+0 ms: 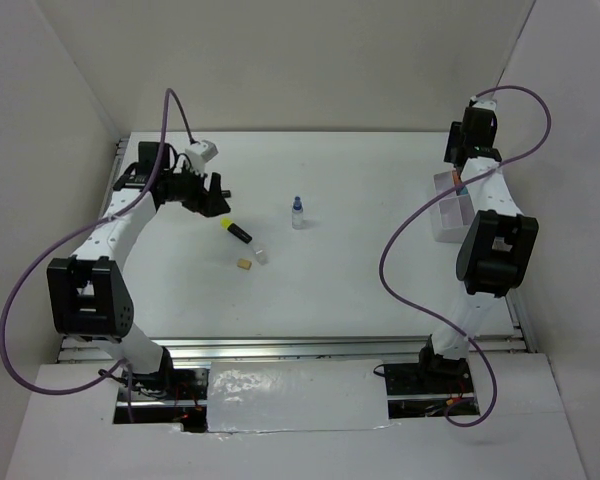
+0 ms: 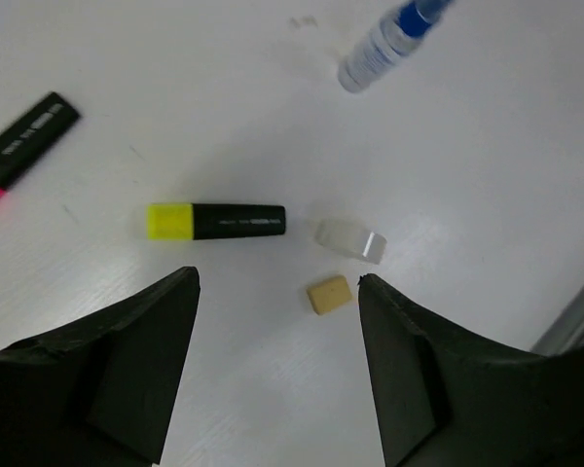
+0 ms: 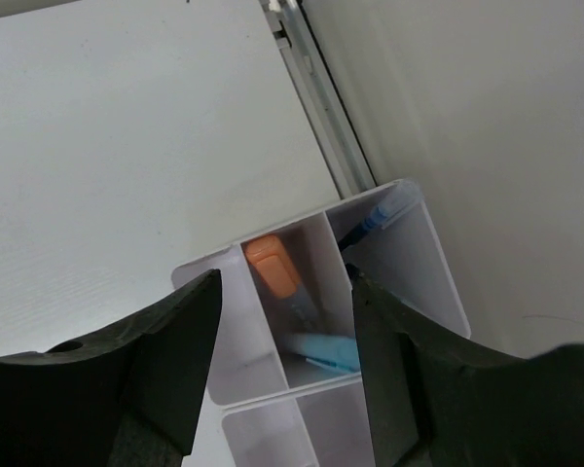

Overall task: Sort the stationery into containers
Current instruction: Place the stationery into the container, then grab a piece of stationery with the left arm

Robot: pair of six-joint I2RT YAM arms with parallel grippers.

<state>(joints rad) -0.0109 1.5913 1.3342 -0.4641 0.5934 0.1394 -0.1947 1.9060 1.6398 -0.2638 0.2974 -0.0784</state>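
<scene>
My left gripper (image 1: 212,197) (image 2: 277,282) is open and empty, hovering above the table. In the left wrist view, a yellow highlighter (image 2: 214,221) with a black body, a tan eraser (image 2: 329,294), a small clear piece (image 2: 350,239), a blue-capped bottle (image 2: 384,39) and a pink highlighter (image 2: 15,151) lie below it. The eraser lies just ahead of the right fingertip. My right gripper (image 1: 461,176) (image 3: 287,282) is open and empty above the clear organiser tray (image 1: 448,215) (image 3: 436,258). The tray holds an orange-capped item (image 3: 271,263), a light-blue-capped tube (image 3: 326,350) and a blue pen (image 3: 375,219).
In the top view the yellow highlighter (image 1: 235,231), eraser (image 1: 244,264), clear piece (image 1: 261,255) and standing bottle (image 1: 298,213) cluster left of centre. White walls enclose the table. A metal rail (image 3: 316,88) runs along the right edge beside the tray.
</scene>
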